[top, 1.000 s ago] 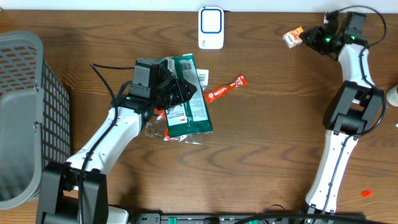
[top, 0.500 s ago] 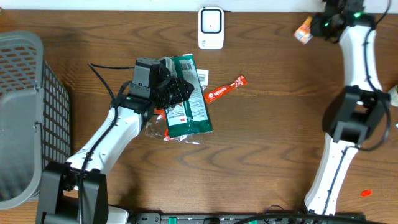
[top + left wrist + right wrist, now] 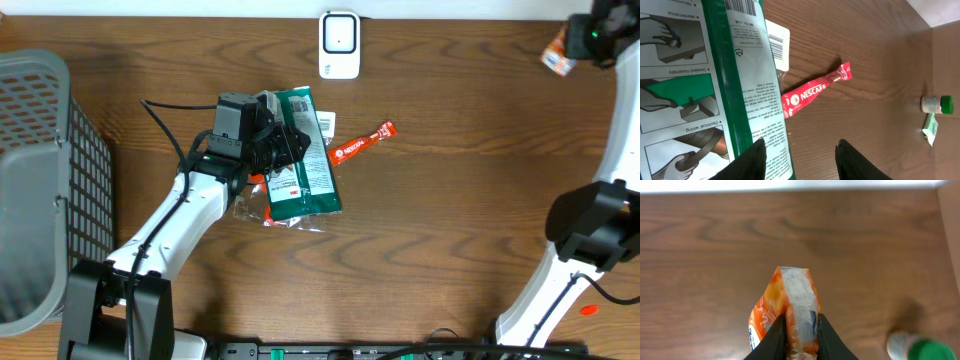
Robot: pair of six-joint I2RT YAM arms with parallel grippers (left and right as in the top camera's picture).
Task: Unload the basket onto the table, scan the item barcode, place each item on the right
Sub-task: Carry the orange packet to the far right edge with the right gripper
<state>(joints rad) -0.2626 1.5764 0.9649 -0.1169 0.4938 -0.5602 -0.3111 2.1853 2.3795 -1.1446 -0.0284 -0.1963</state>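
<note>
In the upper right corner of the overhead view, the right end effector [image 3: 570,47] is clenched on a small orange packet [image 3: 556,58] over the counter [image 3: 450,220], well apart from the white scanner [image 3: 339,44] at top centre. The left end effector [image 3: 800,152] hangs released over a green package [image 3: 300,165] at centre left, beside a red Nescafe stick [image 3: 362,145].

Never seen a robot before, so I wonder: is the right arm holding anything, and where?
Yes: the right end effector pinches a small orange packet by its near end.
</note>
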